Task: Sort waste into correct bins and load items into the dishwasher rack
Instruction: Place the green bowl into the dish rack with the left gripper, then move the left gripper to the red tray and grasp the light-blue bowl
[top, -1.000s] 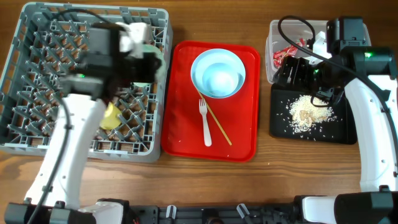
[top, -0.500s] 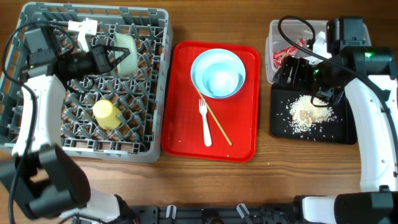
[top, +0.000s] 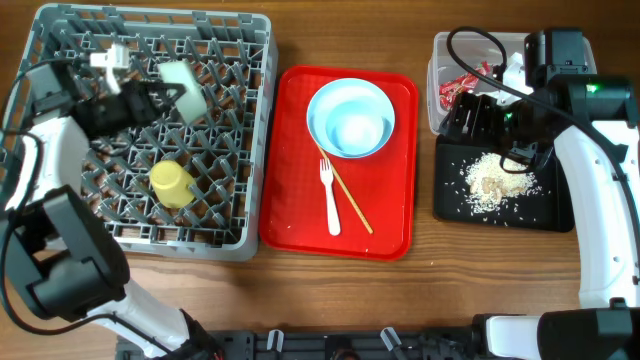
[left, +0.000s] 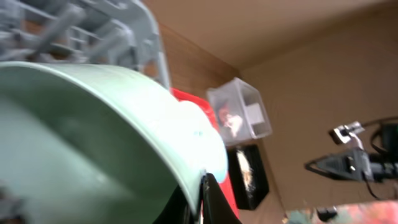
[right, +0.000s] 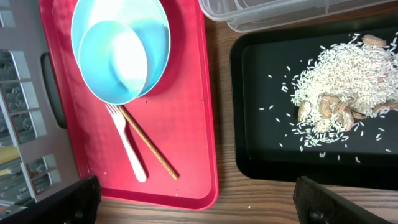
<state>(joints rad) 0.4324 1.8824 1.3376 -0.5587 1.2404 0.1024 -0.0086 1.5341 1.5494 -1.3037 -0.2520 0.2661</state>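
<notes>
My left gripper (top: 158, 96) is shut on the rim of the pale green bowl (top: 186, 80) and holds it tilted over the back of the grey dishwasher rack (top: 250, 130). In the left wrist view the bowl (left: 93, 143) fills the lower left of the frame, with a finger (left: 202, 202) on its rim. A yellow cup (top: 172, 184) sits in the rack. The light blue bowl (top: 350, 118), white fork (top: 329, 198) and a chopstick (top: 350, 198) lie on the red tray (top: 290, 215). My right gripper (top: 478, 122) is open and empty above the edge between the clear tub (top: 440, 70) and the black tray (top: 450, 205). I cannot make out a white plate.
The tub holds the red-and-white wrapper (top: 460, 88) and the white napkin (top: 510, 68). Rice-like scraps (top: 495, 180) are piled in the black tray; they also show in the right wrist view (right: 336, 87). Bare wooden table lies along the front edge.
My left arm has swung from over the rack's back right to its back middle, carrying the green bowl a little leftward. The right arm has not moved.
</notes>
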